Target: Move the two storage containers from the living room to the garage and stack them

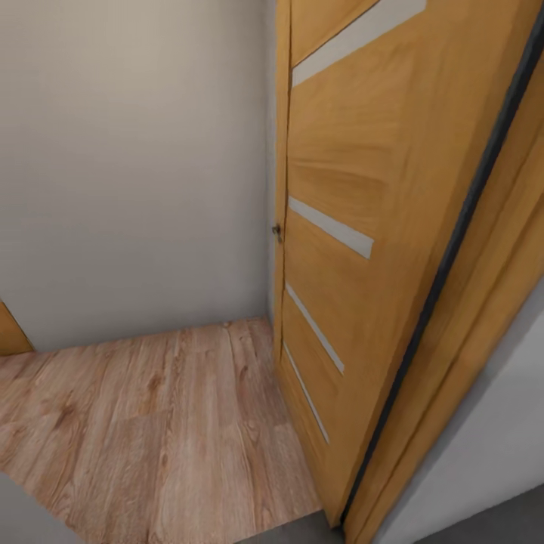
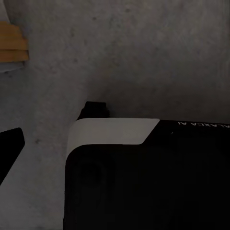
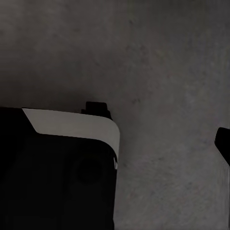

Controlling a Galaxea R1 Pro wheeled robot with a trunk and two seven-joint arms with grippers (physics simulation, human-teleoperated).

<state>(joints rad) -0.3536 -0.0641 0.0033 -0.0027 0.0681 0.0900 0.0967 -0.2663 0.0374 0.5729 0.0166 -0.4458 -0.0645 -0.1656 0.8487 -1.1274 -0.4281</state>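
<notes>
Standing at the open honey-wood door with four frosted strips (image 1: pixel 355 227), between light wood-plank flooring (image 1: pixel 151 423) and dark grey concrete floor (image 2: pixel 143 52), the robot appears in transit, so next comes locating a container; either tool's state cannot be told.

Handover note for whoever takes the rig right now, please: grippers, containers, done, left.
Grippers: state of both cannot be told from these pictures; nothing orange-red seen at either wrist.
Position: head view faces an open honey-wood door with frosted strips and a plain grey-white wall, light wood-plank floor beyond; both wrist views look down on dark grey concrete floor beside the robot's black-and-white base.
Containers: not located here.
Done: nothing confirmable.
Left: fetch, carry, stack.
</notes>
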